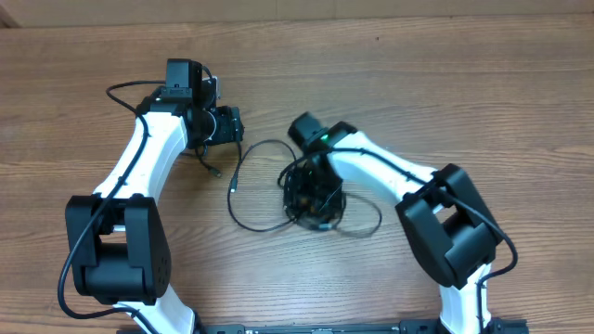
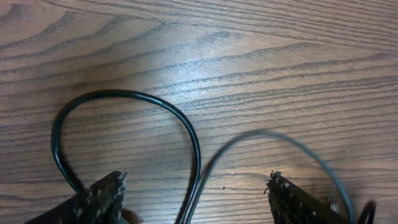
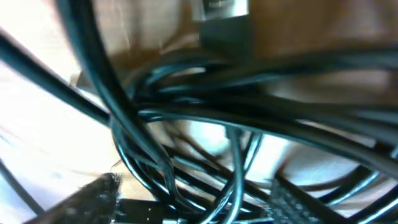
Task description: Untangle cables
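The cables point(image 1: 311, 197) are thin black cords bunched in a knot at mid-table, with one wide loop point(image 1: 243, 190) trailing left. My right gripper point(image 1: 316, 199) is down on the knot. In the right wrist view its fingers point(image 3: 93, 194) stand wide apart, many strands point(image 3: 186, 118) cross between them, and a plug point(image 3: 225, 22) shows at the top. My left gripper point(image 1: 234, 128) hovers to the upper left of the loop. In the left wrist view it is open point(image 2: 196, 183), and two strands point(image 2: 193, 155) run between its fingers without being pinched.
Bare wooden table point(image 1: 445, 74) lies all round. A loose cord end with a small plug point(image 1: 214, 171) rests just below my left gripper. The arm's own thicker wire point(image 1: 116, 90) arcs out at the far left. Both arm bases stand at the front edge.
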